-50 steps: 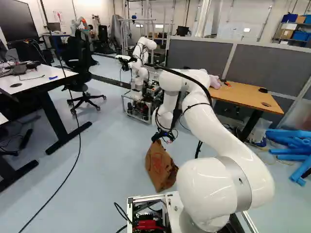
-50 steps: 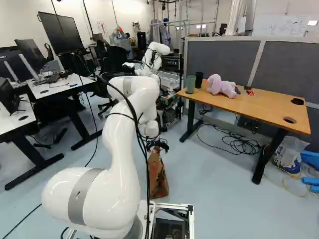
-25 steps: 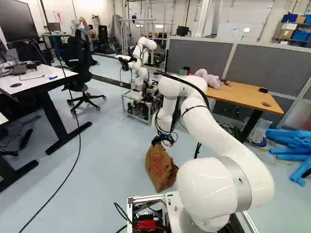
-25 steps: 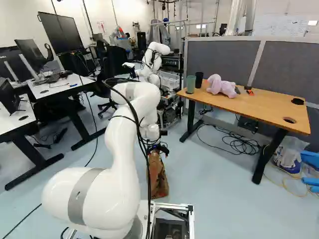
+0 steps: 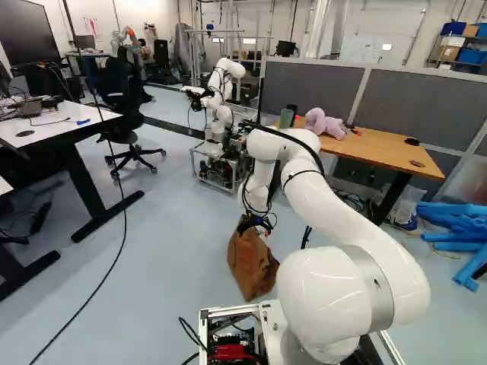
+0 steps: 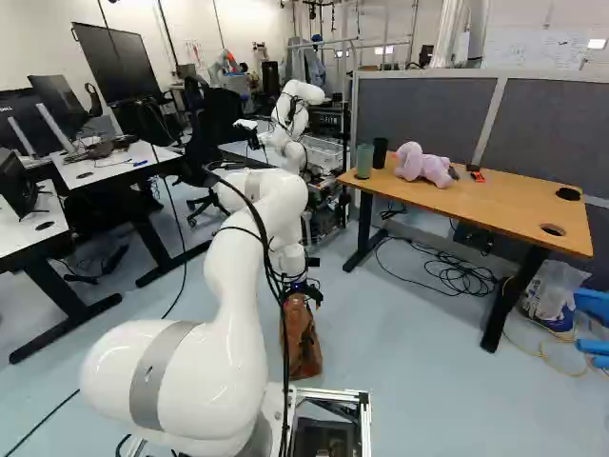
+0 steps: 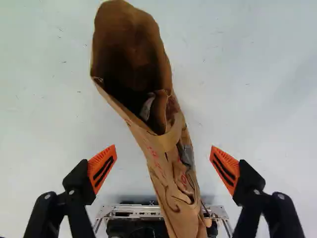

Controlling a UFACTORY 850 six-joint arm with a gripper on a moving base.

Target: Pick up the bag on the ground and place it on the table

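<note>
I have the gripper open, just over the brown paper bag [image 5: 251,265], which stands on the floor [image 5: 175,258] ahead of the base. From the wrist view I see the orange pads [image 7: 102,168] spread wide, one on each side of the bag, neither touching it. Its mouth gapes ahead of them. On the wooden worktop [image 6: 495,211] I see a pink plush toy [image 6: 419,164] beside two cups [image 6: 364,161].
</note>
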